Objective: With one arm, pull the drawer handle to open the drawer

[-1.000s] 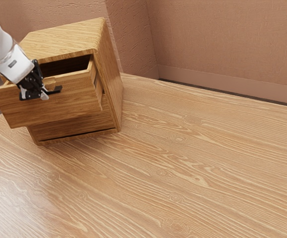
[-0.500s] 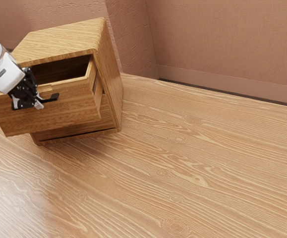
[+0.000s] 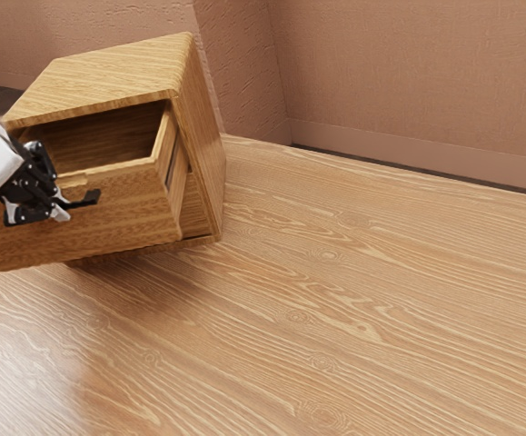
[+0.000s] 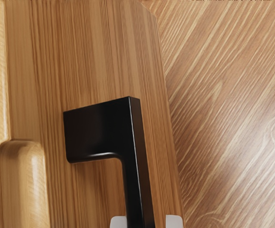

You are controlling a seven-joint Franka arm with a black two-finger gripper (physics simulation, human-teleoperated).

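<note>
1. Nearest me, the wooden surface [image 3: 353, 318] spreads out bare and grainy. The work is all at its far left corner as the exterior view shows it.
2. There the claw [image 3: 55, 202] is clenched on the drawer's black handle [image 3: 85, 196]. In the wrist view its two pale pads [image 4: 118, 222] press the handle's [image 4: 128, 156] straight bar from either side, just below where the bar bends toward the drawer front.
3. The handle looks like rigid metal, thin and square-edged. I judge it smooth enough to slip if pinched lightly, so the straight bar, taken squarely across its width, is the right place to hold. The bent end would give the pads less to bear on.
4. The drawer [image 3: 108, 218] stands well out of its opening, front tilted a little toward the surface, with its hollow inside showing from above. It is a stiff wooden box and probably not heavy. I would expect it to slide straight along its track and to bind if dragged sideways or downward.
5. Behind it the cabinet [image 3: 199, 127] sits on the surface, close to the corner of the wall [image 3: 408, 73]. It looks solid, though a hard tug could shift the whole box rather than only the drawer.
6. By my reckoning the opening is largely done, with little travel left.
</note>
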